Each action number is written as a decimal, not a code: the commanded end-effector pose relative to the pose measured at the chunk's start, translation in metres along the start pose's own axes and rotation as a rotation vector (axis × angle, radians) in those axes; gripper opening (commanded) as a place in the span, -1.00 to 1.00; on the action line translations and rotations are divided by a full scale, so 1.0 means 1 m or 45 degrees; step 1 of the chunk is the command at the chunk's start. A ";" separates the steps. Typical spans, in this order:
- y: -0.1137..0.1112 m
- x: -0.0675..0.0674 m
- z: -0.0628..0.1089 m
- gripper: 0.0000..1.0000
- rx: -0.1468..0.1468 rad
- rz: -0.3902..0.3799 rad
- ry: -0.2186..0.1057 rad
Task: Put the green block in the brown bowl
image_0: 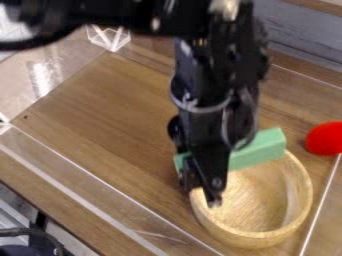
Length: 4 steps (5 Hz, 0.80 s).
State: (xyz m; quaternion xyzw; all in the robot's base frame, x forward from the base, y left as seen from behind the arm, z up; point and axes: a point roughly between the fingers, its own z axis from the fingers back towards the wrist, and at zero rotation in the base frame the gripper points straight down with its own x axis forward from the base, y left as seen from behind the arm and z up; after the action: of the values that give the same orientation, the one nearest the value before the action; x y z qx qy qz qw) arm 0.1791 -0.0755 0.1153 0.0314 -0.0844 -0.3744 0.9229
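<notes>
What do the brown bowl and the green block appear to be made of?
Brown bowl: likely wood, satin finish, judging by its warm pale-tan colour and thick rim. Green block: matte, evenly coloured; perhaps painted wood, foam or plastic.

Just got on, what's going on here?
The gripper has the green block in its jaws, holding it over the far edge of the brown bowl. The block is not in the bowl yet; it looks about to be brought over and let go. The red ball sits beside the bowl, untouched.
</notes>
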 end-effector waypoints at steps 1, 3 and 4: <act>-0.003 0.013 0.011 -1.00 -0.016 0.026 -0.041; -0.004 0.019 0.029 -1.00 -0.060 0.108 -0.042; 0.000 0.016 0.033 -1.00 -0.076 0.144 -0.049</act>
State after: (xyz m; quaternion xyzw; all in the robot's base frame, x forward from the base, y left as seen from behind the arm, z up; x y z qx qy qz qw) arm 0.1764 -0.0842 0.1367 -0.0060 -0.0649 -0.3265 0.9429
